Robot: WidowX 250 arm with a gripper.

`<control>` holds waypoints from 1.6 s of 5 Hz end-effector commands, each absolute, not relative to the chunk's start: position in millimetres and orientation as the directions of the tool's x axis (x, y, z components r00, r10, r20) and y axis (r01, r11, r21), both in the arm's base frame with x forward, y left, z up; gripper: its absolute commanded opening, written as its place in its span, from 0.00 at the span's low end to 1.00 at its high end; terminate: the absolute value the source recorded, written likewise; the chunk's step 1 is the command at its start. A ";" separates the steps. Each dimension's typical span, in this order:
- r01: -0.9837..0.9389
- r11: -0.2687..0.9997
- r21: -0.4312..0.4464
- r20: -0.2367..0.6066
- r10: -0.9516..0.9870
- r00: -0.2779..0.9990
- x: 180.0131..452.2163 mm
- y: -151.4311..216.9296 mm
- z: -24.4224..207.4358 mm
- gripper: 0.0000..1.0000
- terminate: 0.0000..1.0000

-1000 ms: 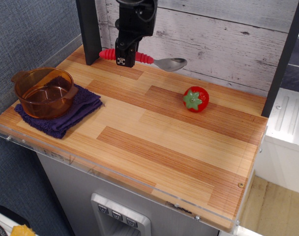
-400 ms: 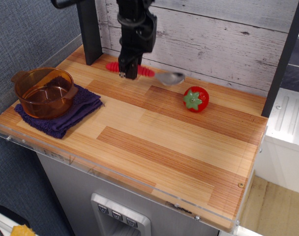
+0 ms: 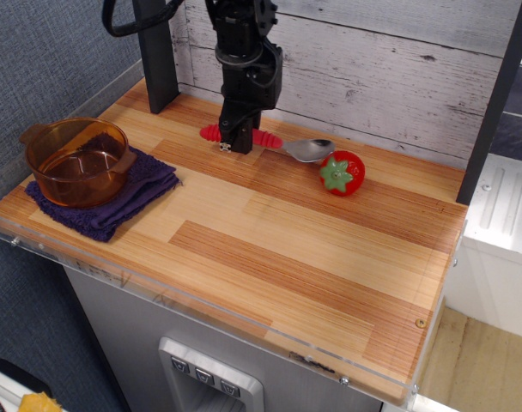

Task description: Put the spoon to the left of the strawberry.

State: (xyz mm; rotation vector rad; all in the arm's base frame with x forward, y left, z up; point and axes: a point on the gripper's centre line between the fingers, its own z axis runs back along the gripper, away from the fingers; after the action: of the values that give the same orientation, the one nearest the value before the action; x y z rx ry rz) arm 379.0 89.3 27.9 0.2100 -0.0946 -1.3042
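The spoon [image 3: 278, 143] lies nearly level just above or on the wooden table, its ribbed red handle pointing left and its silver bowl [image 3: 309, 150] pointing right. My gripper [image 3: 231, 142] is shut on the middle of the red handle, hiding part of it. The strawberry [image 3: 342, 172], glossy red with a green leaf cap, sits on the table just right of the spoon's bowl, almost touching it. I cannot tell whether the spoon rests on the wood.
An amber glass pot [image 3: 76, 160] stands on a folded purple cloth [image 3: 124, 197] at the table's left. A black post [image 3: 154, 51] rises at the back left, a white plank wall [image 3: 390, 69] runs behind. The wooden table [image 3: 287, 257] ends in a clear plastic front edge.
My gripper has carried the spoon down and to the right, from near the back wall to table height. The spoon's bowl now sits right beside the strawberry, which has not moved.
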 end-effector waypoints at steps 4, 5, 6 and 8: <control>0.923 0.292 0.251 -0.012 -0.952 0.305 379.8 103.4 54.8 1.00 0.00; 0.908 0.319 0.271 -0.004 -0.943 0.332 373.0 103.9 82.5 1.00 0.00; 0.886 0.370 0.281 0.050 -0.927 0.371 362.6 107.1 101.6 1.00 0.00; 0.695 0.695 0.185 0.029 -0.711 0.703 298.1 124.9 142.3 1.00 0.00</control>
State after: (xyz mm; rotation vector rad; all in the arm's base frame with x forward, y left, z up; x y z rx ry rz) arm 294.6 123.4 127.2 0.1308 -0.0775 -0.7844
